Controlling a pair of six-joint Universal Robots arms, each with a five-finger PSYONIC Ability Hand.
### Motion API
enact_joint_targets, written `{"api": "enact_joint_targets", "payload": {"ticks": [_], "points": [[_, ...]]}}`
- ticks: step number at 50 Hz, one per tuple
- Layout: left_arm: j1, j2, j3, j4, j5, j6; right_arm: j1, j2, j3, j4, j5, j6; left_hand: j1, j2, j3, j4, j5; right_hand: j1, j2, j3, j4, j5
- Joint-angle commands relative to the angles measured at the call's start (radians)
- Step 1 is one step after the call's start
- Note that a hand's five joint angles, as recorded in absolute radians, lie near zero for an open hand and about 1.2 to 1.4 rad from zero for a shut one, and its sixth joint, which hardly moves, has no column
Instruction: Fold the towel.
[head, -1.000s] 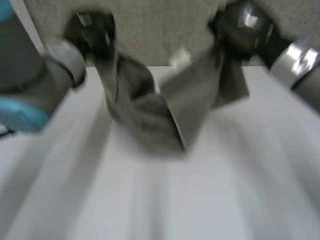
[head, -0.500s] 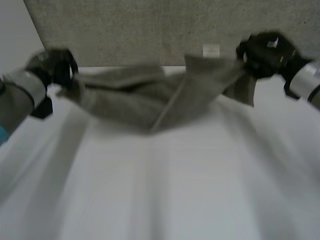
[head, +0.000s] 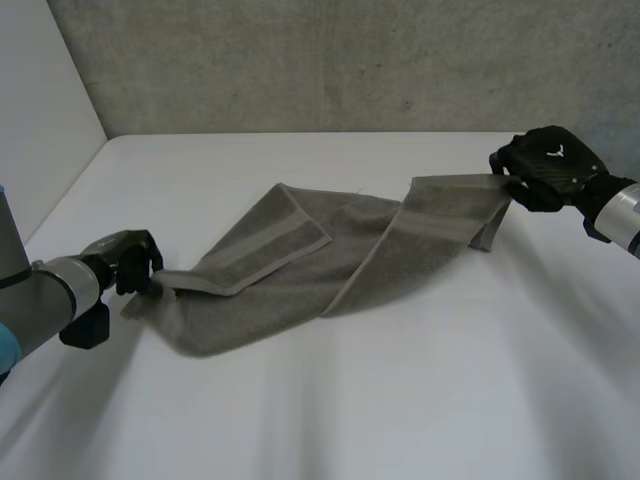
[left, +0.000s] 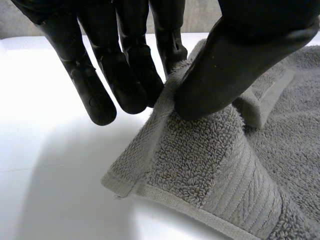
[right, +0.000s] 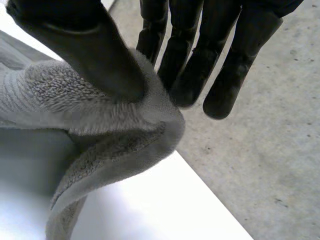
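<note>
Pulling apart, the left hand (head: 135, 265) and right hand (head: 545, 165), fingers (left: 100, 80) pinching its opposite ends, have stretched the once-bunched towel (head: 330, 250) from the surface's (head: 400, 400) left edge toward its far-right corner, still twisted and not yet folded.

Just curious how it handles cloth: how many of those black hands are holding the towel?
2. The left hand pinches a corner of the towel down by the table; the right hand pinches the opposite end, held above the table.

Arms spread wide; left hand (head: 135, 268) thumb pinched to fingers, right hand (head: 548, 165) pinched likewise, farther out.
</note>
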Motion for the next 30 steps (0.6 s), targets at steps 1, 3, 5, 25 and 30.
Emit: {"api": "enact_joint_targets", "payload": {"ticks": [1,3,5,25,30], "points": [[-0.001,-0.008,-0.025,0.007,0.004,-0.001,-0.010,0.008,0.040,0.007,-0.062,0.002,-0.452,-0.506,-0.520,-0.547,-0.499,-0.747,-0.741,-0.768,-0.762,-0.751],[0.002,-0.005,-0.025,0.012,0.004,0.001,-0.012,-0.006,0.051,0.007,-0.059,0.008,-0.518,-0.571,-0.586,-0.613,-0.565,-0.765,-0.759,-0.786,-0.780,-0.769],[0.008,0.003,-0.024,0.014,0.005,0.001,-0.010,-0.029,0.053,0.017,-0.048,0.011,-0.527,-0.581,-0.596,-0.622,-0.574,-0.783,-0.776,-0.804,-0.797,-0.786],[0.056,0.223,-0.148,0.012,0.138,0.114,0.201,-0.099,-0.145,0.355,0.417,0.142,-0.513,-0.566,-0.581,-0.608,-0.560,-0.783,-0.776,-0.804,-0.797,-0.786],[0.068,0.268,-0.240,0.015,0.180,0.312,0.293,0.030,-0.290,0.441,0.501,0.052,-0.516,-0.569,-0.584,-0.611,-0.562,-0.780,-0.773,-0.801,-0.795,-0.783]]}}
